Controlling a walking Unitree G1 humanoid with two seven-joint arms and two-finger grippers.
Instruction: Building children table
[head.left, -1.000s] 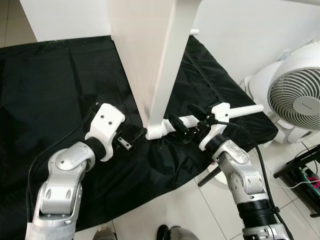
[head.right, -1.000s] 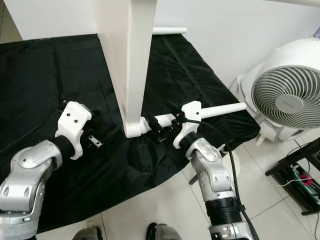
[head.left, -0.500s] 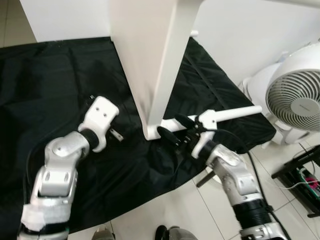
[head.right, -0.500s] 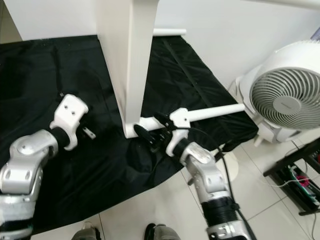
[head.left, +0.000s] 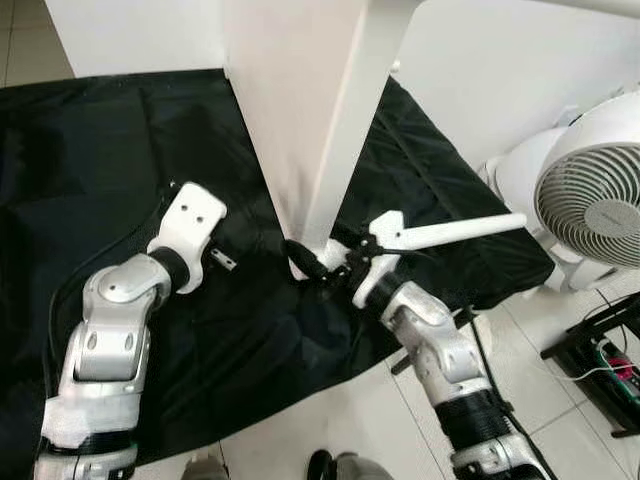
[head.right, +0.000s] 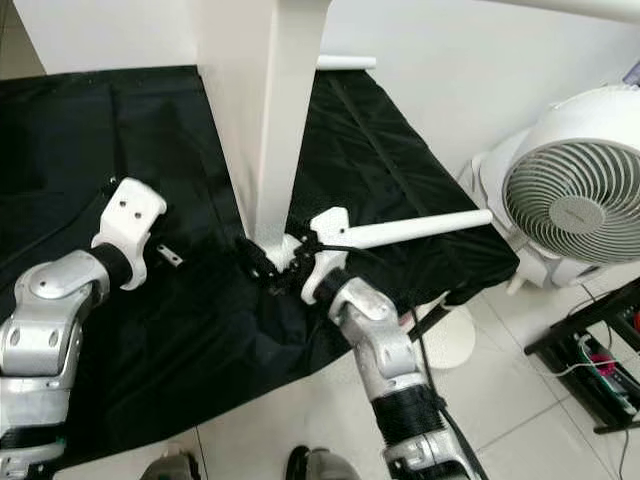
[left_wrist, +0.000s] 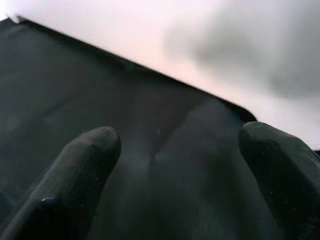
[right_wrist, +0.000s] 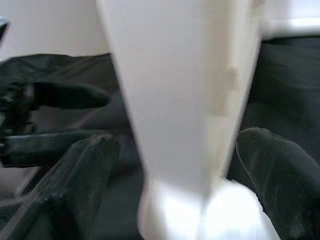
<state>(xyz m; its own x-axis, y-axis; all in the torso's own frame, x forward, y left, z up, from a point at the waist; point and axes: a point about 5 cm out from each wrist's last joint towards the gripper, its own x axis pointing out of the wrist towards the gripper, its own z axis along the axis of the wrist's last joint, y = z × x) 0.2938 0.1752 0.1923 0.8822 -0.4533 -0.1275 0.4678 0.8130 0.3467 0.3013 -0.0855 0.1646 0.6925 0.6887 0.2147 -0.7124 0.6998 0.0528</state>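
A white table panel (head.left: 300, 120) stands on edge on a black cloth (head.left: 100, 150). A round white leg (head.left: 460, 230) sticks out to the right from the panel's lower corner. My right gripper (head.left: 315, 265) is at that corner, open, and in the right wrist view its fingers (right_wrist: 80, 175) stand on either side of the white panel (right_wrist: 170, 90) with gaps. To the left of the panel my left gripper (head.left: 225, 258) hovers low over the cloth, open, with nothing between its fingers (left_wrist: 85, 165). The panel's edge (left_wrist: 200, 40) lies just beyond them.
A white floor fan (head.left: 590, 210) stands on the tiles at the right, close to the leg's free end. A black rack with cables (head.left: 610, 360) is at the far right. The cloth's front edge (head.left: 300, 390) meets white tiles. A white wall is behind.
My right gripper has slid left along the leg to the panel's lower corner. My left gripper has drawn back to the left, away from the panel.
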